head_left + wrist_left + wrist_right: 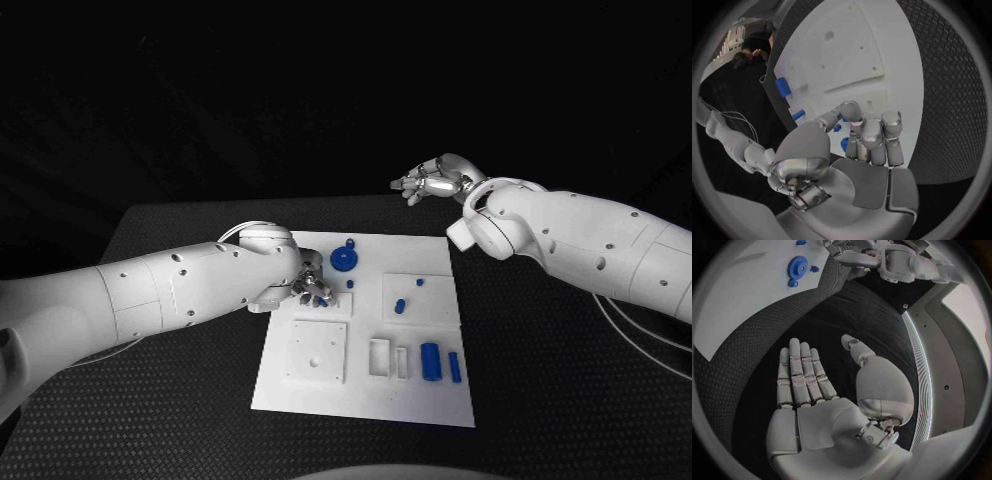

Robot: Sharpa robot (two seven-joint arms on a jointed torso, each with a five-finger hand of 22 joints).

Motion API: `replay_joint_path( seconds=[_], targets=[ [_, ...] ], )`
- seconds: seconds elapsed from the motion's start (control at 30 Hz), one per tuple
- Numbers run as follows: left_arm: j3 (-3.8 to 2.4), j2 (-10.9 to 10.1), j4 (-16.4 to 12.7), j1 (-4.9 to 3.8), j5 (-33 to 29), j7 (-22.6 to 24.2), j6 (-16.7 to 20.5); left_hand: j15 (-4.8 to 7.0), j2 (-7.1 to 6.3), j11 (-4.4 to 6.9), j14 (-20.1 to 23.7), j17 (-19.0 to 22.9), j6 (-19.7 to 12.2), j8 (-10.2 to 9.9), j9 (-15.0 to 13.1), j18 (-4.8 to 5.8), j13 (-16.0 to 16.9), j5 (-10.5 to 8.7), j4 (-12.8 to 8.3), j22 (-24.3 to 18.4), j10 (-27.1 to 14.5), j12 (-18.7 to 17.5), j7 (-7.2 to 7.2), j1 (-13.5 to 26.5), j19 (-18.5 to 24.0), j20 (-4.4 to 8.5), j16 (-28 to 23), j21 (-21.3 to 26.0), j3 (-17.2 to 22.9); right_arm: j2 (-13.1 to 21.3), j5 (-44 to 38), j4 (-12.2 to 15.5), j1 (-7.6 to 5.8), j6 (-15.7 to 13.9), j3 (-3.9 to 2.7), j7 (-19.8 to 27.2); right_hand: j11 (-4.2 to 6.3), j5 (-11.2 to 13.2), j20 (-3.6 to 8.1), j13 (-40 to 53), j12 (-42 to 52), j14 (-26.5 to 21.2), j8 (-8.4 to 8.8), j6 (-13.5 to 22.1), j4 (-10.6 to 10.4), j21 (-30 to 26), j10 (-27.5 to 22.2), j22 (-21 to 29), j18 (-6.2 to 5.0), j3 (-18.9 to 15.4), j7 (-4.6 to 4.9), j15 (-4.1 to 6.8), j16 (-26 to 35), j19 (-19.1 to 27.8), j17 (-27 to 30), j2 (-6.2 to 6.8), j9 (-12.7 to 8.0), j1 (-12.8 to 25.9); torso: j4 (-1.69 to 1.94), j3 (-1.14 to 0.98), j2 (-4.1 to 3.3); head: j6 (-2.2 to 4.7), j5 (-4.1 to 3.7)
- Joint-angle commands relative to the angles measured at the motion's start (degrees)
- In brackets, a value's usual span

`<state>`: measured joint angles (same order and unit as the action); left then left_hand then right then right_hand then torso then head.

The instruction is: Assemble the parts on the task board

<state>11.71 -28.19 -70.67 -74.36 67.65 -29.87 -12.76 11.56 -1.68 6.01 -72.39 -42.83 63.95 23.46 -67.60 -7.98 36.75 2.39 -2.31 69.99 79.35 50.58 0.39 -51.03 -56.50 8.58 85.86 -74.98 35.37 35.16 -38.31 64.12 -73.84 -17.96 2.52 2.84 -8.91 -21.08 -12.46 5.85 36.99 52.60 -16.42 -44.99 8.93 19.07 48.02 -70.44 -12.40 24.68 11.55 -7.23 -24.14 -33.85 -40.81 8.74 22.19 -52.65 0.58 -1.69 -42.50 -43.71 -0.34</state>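
The left hand [870, 137] curls its fingers [864, 131] round a small blue part [844, 144] — pinched against the thumb, it seems, just over the board [368, 330], left of centre in the head view. The part looks light, rigid and smooth plastic, likely to slip; a firm pinch on its sides should serve. Near it, toward the board's top edge, sits a blue gear [345, 259]. The right hand [811, 385] hangs flat and released at upper right, well apart — holding nothing.
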Motion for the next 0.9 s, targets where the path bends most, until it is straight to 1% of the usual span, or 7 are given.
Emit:
replay_joint_path(
  seconds=[0.03, 0.23, 0.43, 0.67, 0.73, 0.9],
  targets=[
    [0.09, 0.0, 0.0, 0.17, 0.0, 0.2, -0.6, 0.43, 2.14, 0.02, 0.0, 0.1, 1.6, -0.3, -0.1, -1.10, -0.1, 0.38, -1.0, 0.0, -0.6, 0.1, -0.53, -2.7, 0.4, 6.14, 0.3, -0.3, 0.5, 0.0, -0.1, 0.1, 0.05, 0.6, 0.00, 0.3, -0.04, -0.3, 0.06, -0.1, 0.4, -0.6, -0.31, 0.5, 0.0, -0.3, -0.2, -0.1, 0.26, -0.3, 0.70, 0.01, 0.3, 0.5, -0.1, -0.10, -0.1, 0.3, -0.01, 0.03, 0.01, 0.03, -0.02],
    [0.09, 0.1, 0.0, 0.22, 0.0, 0.3, -0.6, 0.43, 2.21, 0.02, 0.0, 0.1, 1.6, -0.4, -0.1, -1.09, -0.1, 0.38, -1.0, 0.0, -0.6, 0.1, -0.53, -2.7, 0.4, 6.13, 0.3, -0.3, 0.4, 0.0, -0.1, 0.1, 0.06, 0.6, 0.00, 0.3, -0.04, -0.3, 0.06, -0.1, 0.4, -0.6, -0.31, 0.5, 0.0, -0.3, -0.2, -0.1, 0.26, -0.3, 0.70, 0.00, 0.3, 0.5, -0.1, -0.09, -0.1, 0.3, -0.02, 0.01, 0.00, 0.24, 0.05],
    [0.10, 0.1, 0.2, 0.22, 0.0, 0.2, -0.5, 0.44, 2.30, 0.02, 0.0, 0.1, 1.7, -0.5, -0.2, -1.09, -0.1, 0.38, -1.1, 0.0, -0.5, 0.1, -0.53, -2.8, 0.4, 6.13, 0.3, -0.3, 0.4, 0.0, -0.1, 0.0, 0.07, 0.7, 0.00, 0.3, -0.04, -0.3, 0.05, -0.1, 0.4, -0.6, -0.31, 0.6, 0.0, -0.4, -0.2, -0.1, 0.26, -0.4, 0.70, -0.01, 0.3, 0.5, -0.1, -0.09, -0.1, 0.3, -0.07, 0.00, -0.01, 0.16, 0.08],
    [0.10, 0.5, 0.4, 0.28, -0.2, 0.1, -0.6, 0.43, 2.38, 0.02, 0.0, 0.1, 1.8, -0.6, -0.2, -1.07, -0.1, 0.37, -1.1, 0.0, -0.5, 0.1, -0.52, -2.7, 0.4, 6.11, 0.3, -0.3, 0.3, 0.0, -0.1, 0.1, 0.07, 0.7, 0.00, 0.3, -0.05, -0.3, 0.04, -0.2, 0.4, -0.6, -0.32, 0.6, 0.0, -0.4, -0.2, -0.1, 0.25, -0.4, 0.70, -0.01, 0.3, 0.5, -0.1, -0.09, -0.1, 0.3, -0.03, -0.02, -0.03, 0.19, 0.13],
    [0.10, 0.5, 0.5, 0.45, -0.3, 0.1, -0.4, 0.40, 2.32, -0.03, 0.0, 0.1, 1.7, -0.9, -0.2, -1.05, -0.1, 0.37, -1.1, -0.1, -0.5, 0.1, -0.49, -2.5, 0.5, 6.09, 0.3, -0.2, 0.2, 0.0, -0.1, 0.1, 0.07, 0.7, 0.00, 0.3, -0.05, -0.3, 0.04, -0.2, 0.4, -0.6, -0.32, 0.6, 0.0, -0.4, -0.2, -0.1, 0.25, -0.4, 0.70, -0.01, 0.3, 0.5, -0.1, -0.10, -0.1, 0.3, -0.08, 0.02, -0.03, 0.11, 0.12],
    [0.10, 0.7, 0.9, 0.64, -0.4, 0.1, -0.4, 0.30, 2.09, -0.15, 0.0, 0.2, 1.8, -1.8, 0.2, -1.03, -0.2, 0.38, -0.7, -0.1, -0.5, 0.0, -0.38, -2.0, 0.5, 6.07, 0.2, -0.2, 0.0, 0.0, -0.1, 0.1, 0.07, 0.7, 0.00, 0.3, -0.05, -0.3, 0.04, -0.2, 0.4, -0.6, -0.32, 0.6, 0.0, -0.4, -0.2, -0.2, 0.25, -0.4, 0.70, -0.02, 0.3, 0.5, -0.1, -0.11, -0.1, 0.3, -0.13, -0.02, -0.02, 0.02, 0.12]
  ],
)
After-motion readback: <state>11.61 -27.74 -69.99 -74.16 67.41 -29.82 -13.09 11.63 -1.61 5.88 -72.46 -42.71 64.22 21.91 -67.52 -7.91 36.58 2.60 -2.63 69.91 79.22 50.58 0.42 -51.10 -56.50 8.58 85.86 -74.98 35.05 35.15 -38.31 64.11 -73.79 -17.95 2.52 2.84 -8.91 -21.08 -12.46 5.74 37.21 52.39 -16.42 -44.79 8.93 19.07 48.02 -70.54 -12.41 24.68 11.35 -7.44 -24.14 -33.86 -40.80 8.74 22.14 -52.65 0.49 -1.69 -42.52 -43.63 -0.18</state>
